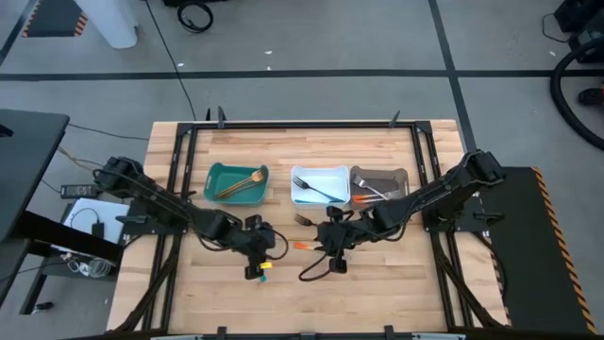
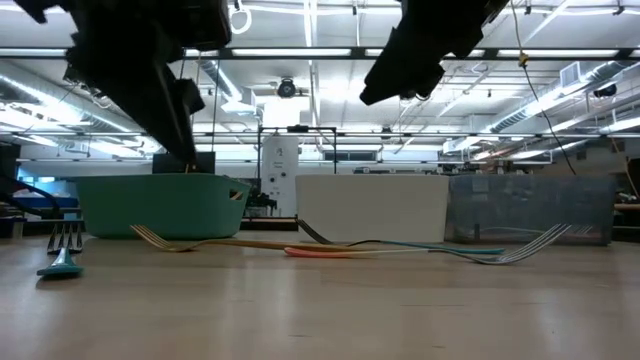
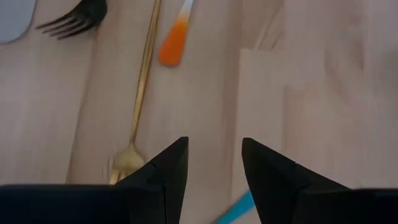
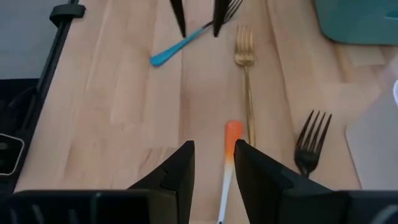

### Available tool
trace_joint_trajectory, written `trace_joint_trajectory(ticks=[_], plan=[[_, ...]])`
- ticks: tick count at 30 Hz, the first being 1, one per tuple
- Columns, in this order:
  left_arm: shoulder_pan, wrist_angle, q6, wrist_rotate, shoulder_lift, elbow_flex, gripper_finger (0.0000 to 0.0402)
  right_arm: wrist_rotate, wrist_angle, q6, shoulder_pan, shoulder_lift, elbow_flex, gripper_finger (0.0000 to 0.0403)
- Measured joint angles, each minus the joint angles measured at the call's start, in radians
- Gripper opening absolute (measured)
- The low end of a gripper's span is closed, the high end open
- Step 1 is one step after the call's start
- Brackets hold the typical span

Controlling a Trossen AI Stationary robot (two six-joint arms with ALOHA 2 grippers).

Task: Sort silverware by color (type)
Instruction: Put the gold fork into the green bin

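Near the table's middle, both grippers hovered parted and empty, the left gripper [image 3: 211, 168] beside a gold fork [image 3: 140, 93], the right gripper [image 4: 211, 158] over an orange-handled utensil [image 4: 230, 149].

- The high view is looking straight down on the whole wooden table [image 1: 377, 283], bins lying mid-frame.
- The low view is sitting at tabletop level, facing across toward the teal bin [image 2: 160, 205] at left.
- The left wrist view is hovering close over the boards, sharing the gold fork [image 3: 140, 93] and orange handle [image 3: 172, 46] with the right wrist view, which is facing it from the opposite side.
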Motion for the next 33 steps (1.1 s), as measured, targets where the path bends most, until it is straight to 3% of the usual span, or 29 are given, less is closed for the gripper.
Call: trace_joint_trajectory(ticks=[13,23,33], plan=[[0.078,-0.032,0.048,-0.011,0.039,0.005,0.0160,0.119,0.022,0.060,0.063,0.000,0.000,0.0119],[0.081,0.128,0.269,-0.130,0.049,0.001,0.0160,0.165,0.014,0.087,0.101,0.000,0.000,0.0119],[0.082,0.139,0.423,-0.204,0.052,0.000,0.0160,0.294,0.015,0.088,0.158,0.000,0.000,0.0119]])
